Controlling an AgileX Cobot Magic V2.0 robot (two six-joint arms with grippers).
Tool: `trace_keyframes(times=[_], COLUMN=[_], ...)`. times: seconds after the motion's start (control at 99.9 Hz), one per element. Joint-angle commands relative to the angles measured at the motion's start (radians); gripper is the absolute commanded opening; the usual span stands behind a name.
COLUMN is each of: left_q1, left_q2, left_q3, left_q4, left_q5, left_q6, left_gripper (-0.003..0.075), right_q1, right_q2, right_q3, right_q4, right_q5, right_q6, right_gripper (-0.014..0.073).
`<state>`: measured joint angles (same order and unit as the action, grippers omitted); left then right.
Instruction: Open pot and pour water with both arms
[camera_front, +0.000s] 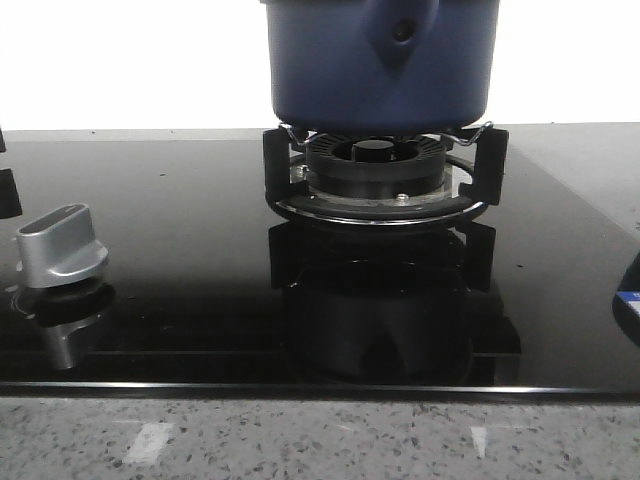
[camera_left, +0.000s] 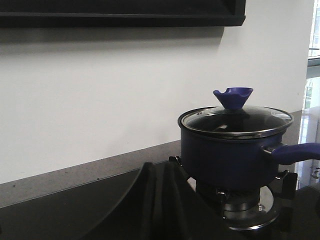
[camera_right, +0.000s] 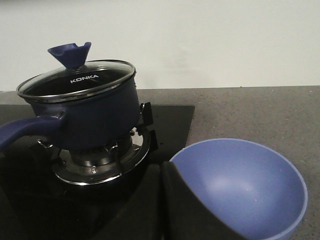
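Note:
The dark navy-blue pot (camera_front: 385, 70) stands on the gas burner (camera_front: 378, 180), its handle mount toward the camera. The left wrist view shows the pot (camera_left: 227, 157) with its glass lid (camera_left: 236, 121) on, topped by a blue knob (camera_left: 232, 97); the handle (camera_left: 297, 151) sticks out sideways. The right wrist view shows the pot (camera_right: 95, 120), lid (camera_right: 77, 80) and knob (camera_right: 70, 54). My left gripper (camera_left: 167, 170) is shut and empty, short of the pot. My right gripper (camera_right: 161, 172) is shut and empty, between the burner and a lighter-blue bowl (camera_right: 245, 187).
The black glass hob (camera_front: 180, 260) carries a silver control knob (camera_front: 62, 247) at the left. A speckled stone counter (camera_front: 320, 435) runs along the front. A dark blue-edged object (camera_front: 630, 300) sits at the right edge. A white wall (camera_left: 100, 90) stands behind.

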<state>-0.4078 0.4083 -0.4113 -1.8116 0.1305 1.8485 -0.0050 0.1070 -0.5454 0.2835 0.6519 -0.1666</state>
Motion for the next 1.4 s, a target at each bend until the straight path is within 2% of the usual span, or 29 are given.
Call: trace_keyframes(times=[0.0, 0.33, 0.591, 0.901, 0.981, 1.041, 1.111, 1.161, 1.211, 1.231, 1.281, 1.351, 1.391], left_q1=[-0.019, -0.109, -0.111, -0.109, -0.109, -0.109, -0.106, -0.092, -0.070, -0.059, -0.032, 0.003, 0.023], left_q2=[0.004, 0.004, 0.004, -0.002, -0.002, -0.002, -0.002, -0.002, -0.002, -0.002, -0.003, -0.022, -0.037], left_q3=[-0.026, -0.026, -0.026, -0.025, -0.025, -0.025, -0.025, -0.025, -0.023, -0.023, -0.018, 0.002, 0.025], left_q4=[-0.059, -0.059, -0.054, -0.049, 0.006, 0.133, 0.372, 0.622, 0.897, 1.014, 1.266, 1.539, 1.639], left_q5=[0.032, 0.038, 0.036, -0.058, -0.049, -0.028, -0.044, -0.044, -0.030, -0.020, -0.001, 0.004, -0.011], left_q6=[-0.002, -0.002, -0.002, 0.008, 0.008, -0.032, -0.253, -0.512, -0.853, -0.938, -1.255, -1.551, -1.640], left_gripper=[-0.0020, -0.0020, -0.0020, -0.0020, -0.0020, -0.0020, -0.0020, -0.0020, -0.0020, -0.0020, -0.0020, -0.0020, -0.0020], right_q1=[0.002, 0.002, 0.002, 0.002, 0.002, 0.002, 0.002, 0.002, 0.002, 0.002, 0.002, 0.002, 0.002], right_q2=[0.013, 0.013, 0.013, 0.013, 0.013, 0.013, 0.013, 0.013, 0.013, 0.013, 0.013, 0.013, 0.013], right_q3=[-0.025, -0.025, -0.025, -0.025, -0.025, -0.025, -0.025, -0.025, -0.025, -0.025, -0.025, -0.025, -0.025], right_q4=[0.009, 0.009, 0.009, 0.009, 0.009, 0.009, 0.009, 0.009, 0.009, 0.009, 0.009, 0.009, 0.009], right_q5=[-0.062, -0.062, -0.062, -0.062, -0.062, -0.062, -0.062, -0.062, -0.062, -0.062, -0.062, -0.062, -0.062], right_q6=[-0.016, -0.016, -0.016, -0.016, -0.016, -0.016, -0.016, -0.016, -0.016, -0.016, -0.016, -0.016, -0.016], right_gripper=[-0.0069, -0.0069, -0.0069, -0.0069, -0.0069, -0.0069, -0.0069, -0.0069, -0.0069, -0.0069, -0.0069, -0.0069, -0.0069])
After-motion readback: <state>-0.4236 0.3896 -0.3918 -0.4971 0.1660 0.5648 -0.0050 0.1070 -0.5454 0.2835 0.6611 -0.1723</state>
